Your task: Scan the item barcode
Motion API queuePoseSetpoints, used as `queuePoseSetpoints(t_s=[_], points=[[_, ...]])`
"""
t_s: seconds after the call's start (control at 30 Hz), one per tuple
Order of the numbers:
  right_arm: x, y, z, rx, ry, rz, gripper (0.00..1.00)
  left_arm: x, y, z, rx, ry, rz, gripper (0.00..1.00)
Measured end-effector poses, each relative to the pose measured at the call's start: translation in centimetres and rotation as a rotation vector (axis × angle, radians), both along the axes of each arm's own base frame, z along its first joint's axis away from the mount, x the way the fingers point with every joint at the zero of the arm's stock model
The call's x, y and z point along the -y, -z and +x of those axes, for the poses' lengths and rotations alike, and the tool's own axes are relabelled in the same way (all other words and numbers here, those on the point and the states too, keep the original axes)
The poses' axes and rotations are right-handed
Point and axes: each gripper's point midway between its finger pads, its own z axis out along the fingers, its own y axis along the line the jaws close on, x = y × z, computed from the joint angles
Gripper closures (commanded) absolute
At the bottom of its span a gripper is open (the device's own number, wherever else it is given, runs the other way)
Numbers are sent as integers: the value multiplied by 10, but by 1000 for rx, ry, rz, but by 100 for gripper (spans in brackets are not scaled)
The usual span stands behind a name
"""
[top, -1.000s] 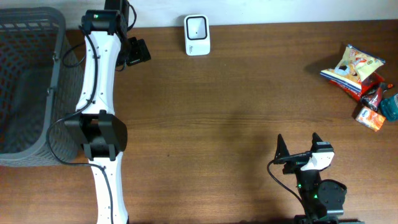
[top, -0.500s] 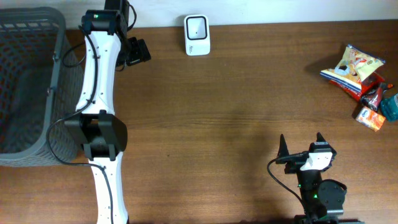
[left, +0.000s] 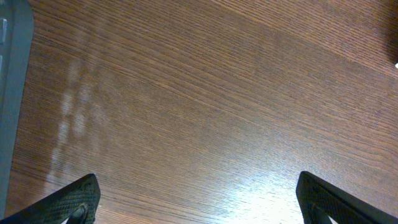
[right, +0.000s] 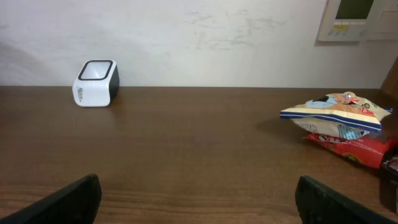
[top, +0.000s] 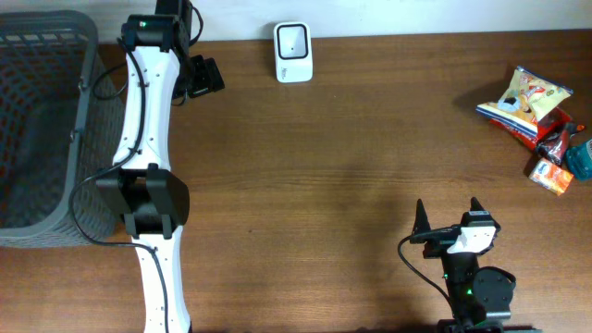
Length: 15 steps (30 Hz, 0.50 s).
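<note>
Snack packets unmoved at 3 o'clock; scanner likewise. Right gripper static, open; left gripper open, static.

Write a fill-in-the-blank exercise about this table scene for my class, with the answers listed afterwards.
The barcode scanner by the wall is coloured ____.
The grey basket sits on the robot's ____ side.
The left gripper and right gripper both stand ____ and empty.
The snack bag rests on a packet coloured ____.
Answers: white; left; open; red.
</note>
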Motion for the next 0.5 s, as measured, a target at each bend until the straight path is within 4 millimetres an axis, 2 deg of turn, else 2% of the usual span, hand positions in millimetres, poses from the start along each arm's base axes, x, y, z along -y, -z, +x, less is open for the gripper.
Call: queuePoseSetpoints(t_s=[0.3, 0.43, 0.5], points=[[0, 0, 0, 0, 0, 0, 1, 0, 0, 0, -2, 0, 0, 1], [0, 0, 0, 0, 0, 1, 1, 1, 3, -18, -72, 4, 5, 1], [0, 0, 0, 0, 0, 1, 2, 7, 3, -17, -65, 18, 18, 1]])
